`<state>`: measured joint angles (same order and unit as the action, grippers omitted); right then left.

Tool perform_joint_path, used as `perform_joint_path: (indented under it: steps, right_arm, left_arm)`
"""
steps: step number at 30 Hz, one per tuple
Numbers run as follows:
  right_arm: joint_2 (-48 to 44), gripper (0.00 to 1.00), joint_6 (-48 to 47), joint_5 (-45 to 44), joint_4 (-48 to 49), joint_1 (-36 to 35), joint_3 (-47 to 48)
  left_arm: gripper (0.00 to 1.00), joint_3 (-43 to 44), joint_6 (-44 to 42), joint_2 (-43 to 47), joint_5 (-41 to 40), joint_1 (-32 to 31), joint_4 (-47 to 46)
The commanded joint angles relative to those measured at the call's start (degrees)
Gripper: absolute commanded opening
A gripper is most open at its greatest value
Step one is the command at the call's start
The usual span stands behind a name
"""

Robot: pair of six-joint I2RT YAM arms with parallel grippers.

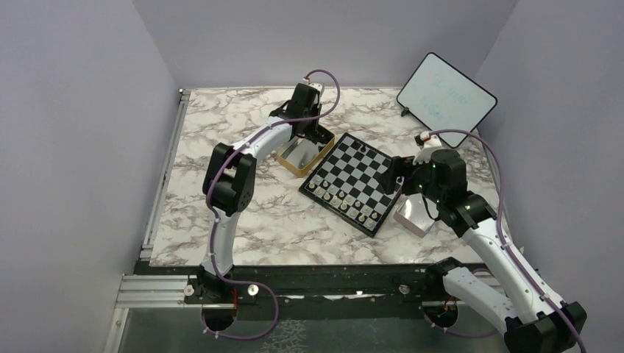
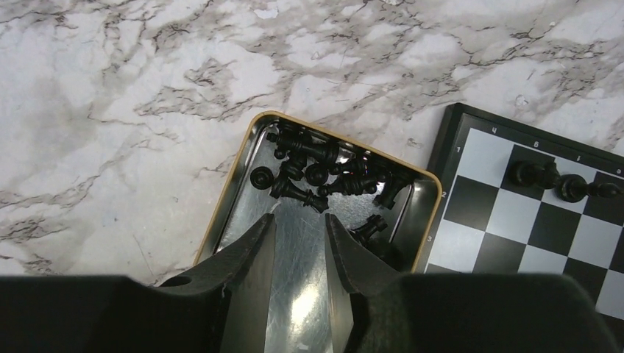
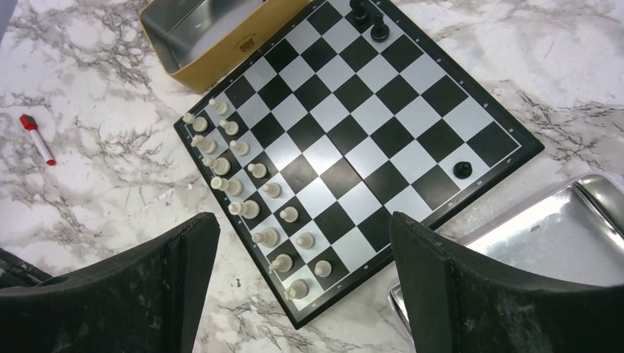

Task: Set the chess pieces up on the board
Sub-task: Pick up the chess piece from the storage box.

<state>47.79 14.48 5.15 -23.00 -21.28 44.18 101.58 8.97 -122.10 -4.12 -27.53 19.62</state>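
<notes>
Top view: the board [image 1: 353, 180] is being shown lying askew on the marble table [image 1: 221, 220], with the gold tin [image 1: 298, 158] just beside its left edge. The left gripper [image 1: 305, 140] is being held down over that tin, and the right gripper [image 1: 401, 180] at the board's right edge, by a silver tray [image 1: 412, 219]. Left wrist view: the black chess pieces [image 2: 316, 173] are being shown heaped at one end of the tin; the fingers are being held a narrow gap apart, nothing seen between them. Two more black pieces [image 2: 559, 184] are standing on the board. Right wrist view: the fingers are being held wide apart, empty, above two rows of pale pieces [image 3: 250, 191]; one black pawn [image 3: 462, 170] is standing near the board's right edge.
</notes>
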Motion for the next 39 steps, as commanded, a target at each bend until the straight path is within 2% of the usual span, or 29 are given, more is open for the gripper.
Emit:
perform_joint_path:
  steps: [1,12,39]
  right_arm:
    - [-0.42,0.90,-0.31,4.40,0.92,0.10,-0.71]
    - [-0.06,0.90,-1.21,4.38,-1.55,0.10,2.14]
    - [2.01,0.91,-1.12,5.10,-1.47,0.07,2.69]
  left_arm:
    - [0.31,4.41,0.55,-3.24,1.47,-0.80,-0.27]
    - [0.28,9.10,-0.33,-8.76,1.04,-1.56,-0.67]
    - [0.26,8.98,-3.20,-11.74,0.01,-1.56,-1.95]
